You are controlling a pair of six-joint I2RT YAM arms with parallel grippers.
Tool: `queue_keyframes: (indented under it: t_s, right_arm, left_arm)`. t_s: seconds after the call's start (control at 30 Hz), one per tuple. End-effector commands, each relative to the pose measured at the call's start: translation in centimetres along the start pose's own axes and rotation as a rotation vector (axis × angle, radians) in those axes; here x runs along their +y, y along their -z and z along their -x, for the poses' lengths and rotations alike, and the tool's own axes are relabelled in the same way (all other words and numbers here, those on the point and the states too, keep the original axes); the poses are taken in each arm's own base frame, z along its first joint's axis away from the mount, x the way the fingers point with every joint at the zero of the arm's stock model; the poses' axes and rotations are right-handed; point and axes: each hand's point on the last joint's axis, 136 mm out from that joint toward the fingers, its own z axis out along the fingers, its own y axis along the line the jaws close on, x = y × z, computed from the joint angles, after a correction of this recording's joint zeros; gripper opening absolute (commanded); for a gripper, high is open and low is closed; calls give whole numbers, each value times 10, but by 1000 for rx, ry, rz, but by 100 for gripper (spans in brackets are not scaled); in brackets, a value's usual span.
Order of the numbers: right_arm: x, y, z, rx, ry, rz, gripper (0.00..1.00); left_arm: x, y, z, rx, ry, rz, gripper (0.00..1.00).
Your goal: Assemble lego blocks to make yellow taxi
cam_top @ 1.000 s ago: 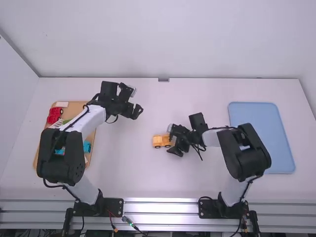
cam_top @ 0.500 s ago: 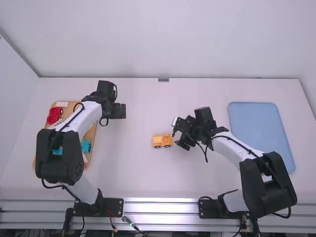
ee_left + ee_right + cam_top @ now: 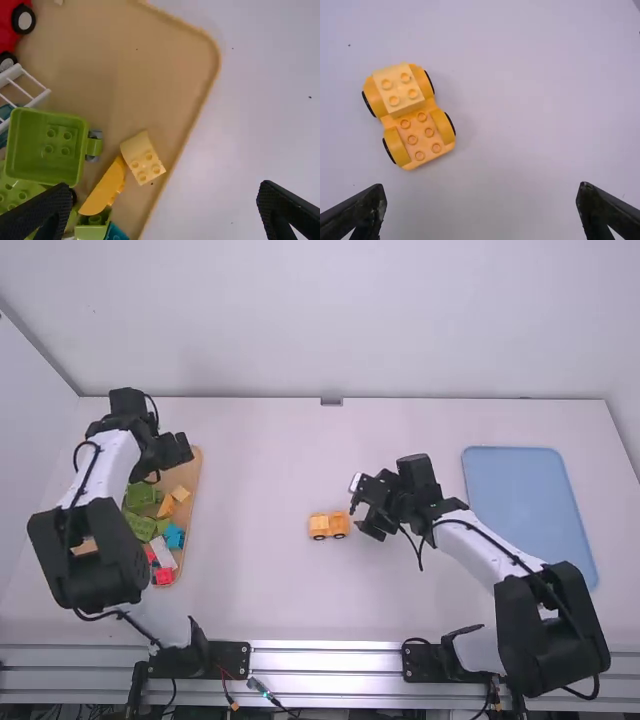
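While the left claw point(image 3: 166, 189) hangs above the tray point(image 3: 120, 65) with its fingers spread and nothing between them, the pale yellow brick point(image 3: 142, 157) lies near the tray's edge, studs up, just beside the curved yellow piece point(image 3: 105, 187). That open spread would leave room to straddle either part, so picking the next one is probably the step in hand. The green box piece point(image 3: 47, 145) lies by them, and the red car point(image 3: 10, 25) is farther off; both look like spares for other builds.

Out on the worktop point(image 3: 265, 590), the yellow vehicle point(image 3: 412, 117) stands on its wheels, one pale brick seated on one end. Its other end has bare studs, presumably kept for another part. The right claw point(image 3: 482, 187), also spread and empty, is just beside it, perhaps so it can steady the base during pressing.
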Motion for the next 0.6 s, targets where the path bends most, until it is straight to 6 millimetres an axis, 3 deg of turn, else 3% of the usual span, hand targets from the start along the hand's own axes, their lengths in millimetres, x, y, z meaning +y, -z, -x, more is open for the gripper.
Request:
queue_keyframes:
  t_s: [0.0, 0.2, 0.57]
  right_arm:
    - [1, 4, 5, -17, 3, -2, 99]
    - [4, 4, 2, -5, -4, 10, 99]
    - [4, 4, 2, -5, -3, 9, 99]
  left_arm:
    - [-7, -4, 4, 11, 9, -3, 99]
    - [-43, 0, 1, 36, -11, -193, 99]
    - [-33, -5, 3, 42, 288, -160, 100]
